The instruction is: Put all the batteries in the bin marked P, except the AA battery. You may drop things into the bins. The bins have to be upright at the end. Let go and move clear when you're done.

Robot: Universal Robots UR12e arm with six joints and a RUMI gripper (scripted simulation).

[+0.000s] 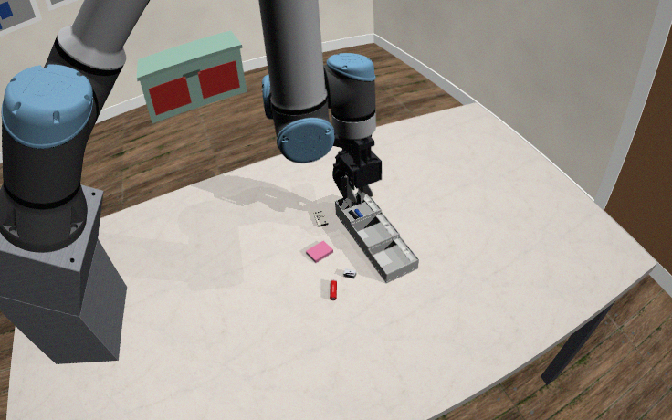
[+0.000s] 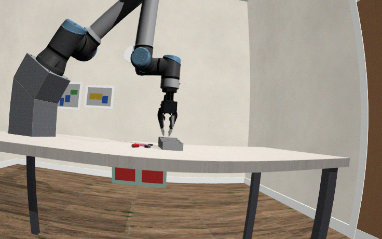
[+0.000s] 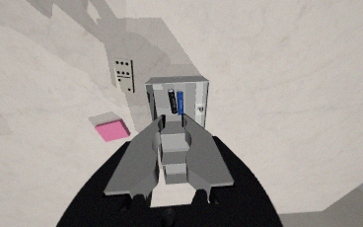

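Note:
A grey row of three bins (image 1: 376, 240) stands on the table; it also shows in the exterior view (image 2: 170, 143). Its far bin (image 3: 178, 99) holds a black battery (image 3: 172, 102) and a blue battery (image 3: 181, 102), lying side by side. My gripper (image 1: 352, 200) hangs just above that bin, fingers a little apart with nothing between them (image 3: 172, 120). A red battery (image 1: 333, 289) and a small black and white battery (image 1: 350, 272) lie on the table near the row's near end. I cannot read the bin letters.
A pink block (image 1: 319, 251) lies left of the bins. A domino tile (image 1: 320, 217) lies beside the far bin. The other two bins look empty. A green cabinet (image 1: 190, 74) stands on the floor beyond the table.

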